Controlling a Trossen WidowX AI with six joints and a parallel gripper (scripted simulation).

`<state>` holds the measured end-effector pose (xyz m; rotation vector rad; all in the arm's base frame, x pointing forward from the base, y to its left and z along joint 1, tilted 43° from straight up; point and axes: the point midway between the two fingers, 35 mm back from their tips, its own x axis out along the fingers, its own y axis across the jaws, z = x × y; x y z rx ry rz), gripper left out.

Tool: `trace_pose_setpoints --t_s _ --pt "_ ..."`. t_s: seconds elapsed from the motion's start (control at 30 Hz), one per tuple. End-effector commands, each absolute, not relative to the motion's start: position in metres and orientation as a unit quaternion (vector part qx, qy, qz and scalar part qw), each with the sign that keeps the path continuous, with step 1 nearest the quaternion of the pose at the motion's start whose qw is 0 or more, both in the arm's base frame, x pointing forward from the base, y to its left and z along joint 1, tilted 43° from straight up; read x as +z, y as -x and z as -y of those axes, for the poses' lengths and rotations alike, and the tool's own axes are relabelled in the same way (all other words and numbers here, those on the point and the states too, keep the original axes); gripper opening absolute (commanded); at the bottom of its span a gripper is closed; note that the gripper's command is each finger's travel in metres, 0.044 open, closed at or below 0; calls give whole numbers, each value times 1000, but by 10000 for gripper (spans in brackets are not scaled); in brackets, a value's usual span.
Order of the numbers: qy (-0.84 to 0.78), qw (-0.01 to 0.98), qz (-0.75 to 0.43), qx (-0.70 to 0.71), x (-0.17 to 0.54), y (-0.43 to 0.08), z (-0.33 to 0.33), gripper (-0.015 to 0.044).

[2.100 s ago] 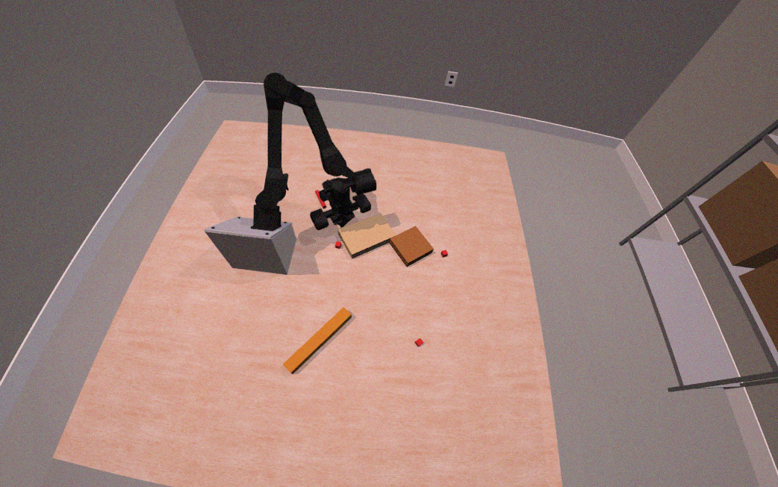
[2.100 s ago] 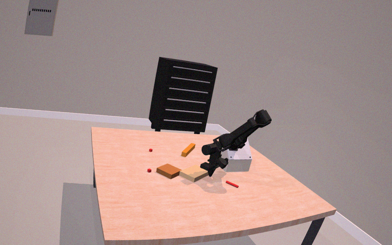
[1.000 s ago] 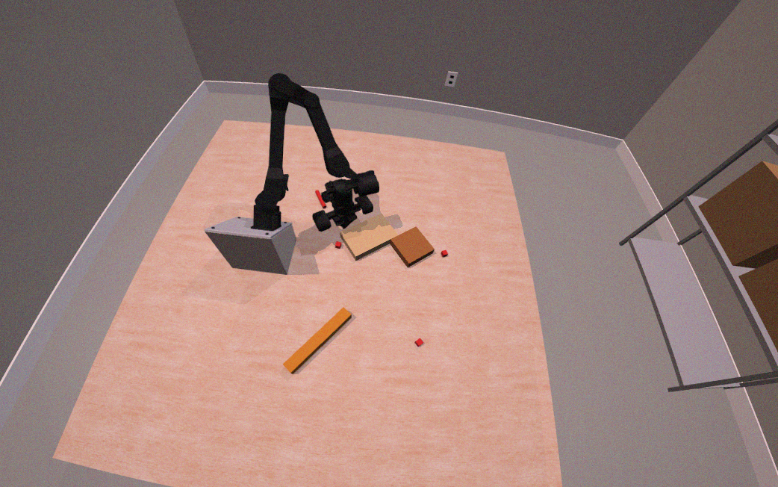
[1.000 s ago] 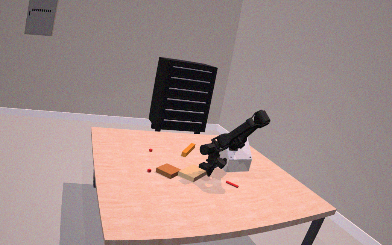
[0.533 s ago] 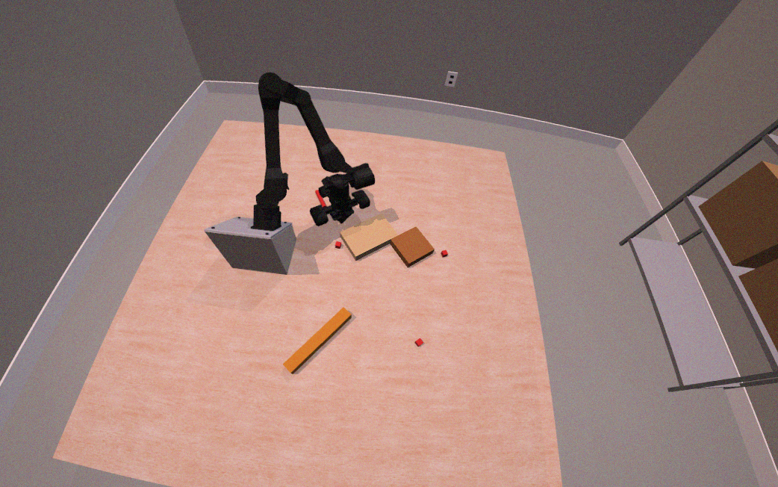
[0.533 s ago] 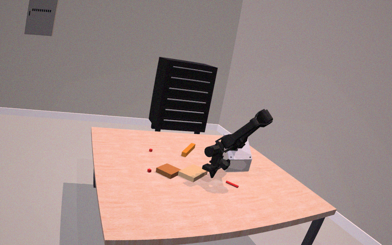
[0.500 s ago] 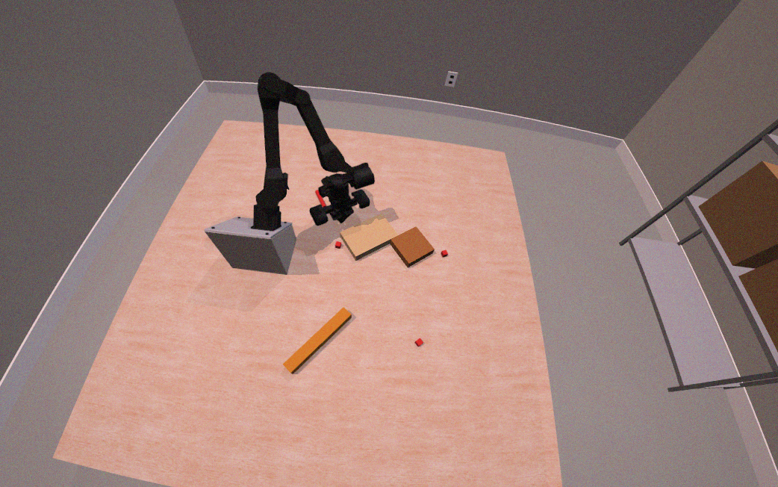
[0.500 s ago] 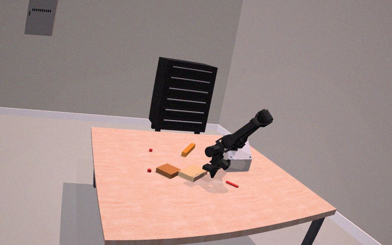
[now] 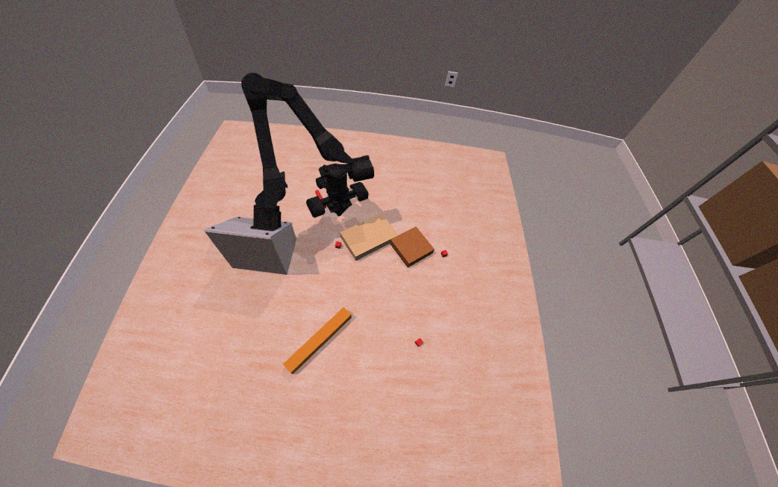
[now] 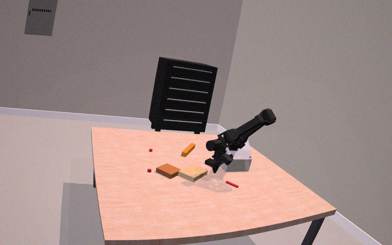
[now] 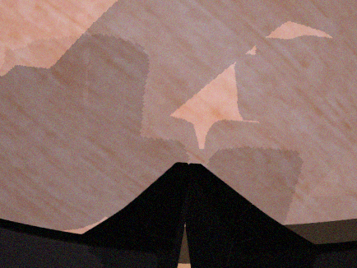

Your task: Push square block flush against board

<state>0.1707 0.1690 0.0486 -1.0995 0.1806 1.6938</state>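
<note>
The square block [image 9: 411, 246] [image 10: 167, 170] is brown and lies flat. The tan board [image 9: 366, 238] [image 10: 193, 172] lies flat beside it, towards the robot base, and part of its side shows at the lower right in the wrist view [image 11: 333, 233]. The block's near corner meets or almost meets a corner of the board; the block is offset along the board's end, and their outer edges are not even. I cannot tell whether they touch. My gripper [image 9: 339, 213] [image 10: 214, 171] [image 11: 186, 174] is shut and empty, above the table just behind the board's base-side part, clear of both pieces.
An orange bar [image 9: 316, 340] [image 10: 188, 150] lies farther off. Small red cubes lie by the board [image 9: 338, 244], beyond the block [image 9: 443, 253] [image 10: 149, 170] and farther out [image 9: 418, 342] [image 10: 150, 150]. A red stick [image 9: 319, 195] [image 10: 232, 184] lies near the gripper.
</note>
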Motion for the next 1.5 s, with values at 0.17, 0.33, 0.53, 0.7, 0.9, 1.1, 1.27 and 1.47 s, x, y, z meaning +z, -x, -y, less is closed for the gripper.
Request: trace_pose_setpoints --t_s 0.17,0.33,0.53,0.7,0.9,1.1,1.27,1.47 --pt "460 533 -74 706 62 -172 -160 0" --pt "419 566 -126 699 62 -175 -161 0" --pt "358 606 -198 682 64 -179 -161 0" --pt "305 635 -256 662 64 -182 -162 0" --pt "237 663 -323 632 66 -186 -162 0" --pt "167 684 -386 595 67 -190 -162 0" --pt "107 696 -436 560 67 -193 -162 0" --pt "35 704 -492 512 68 -197 -163 0"
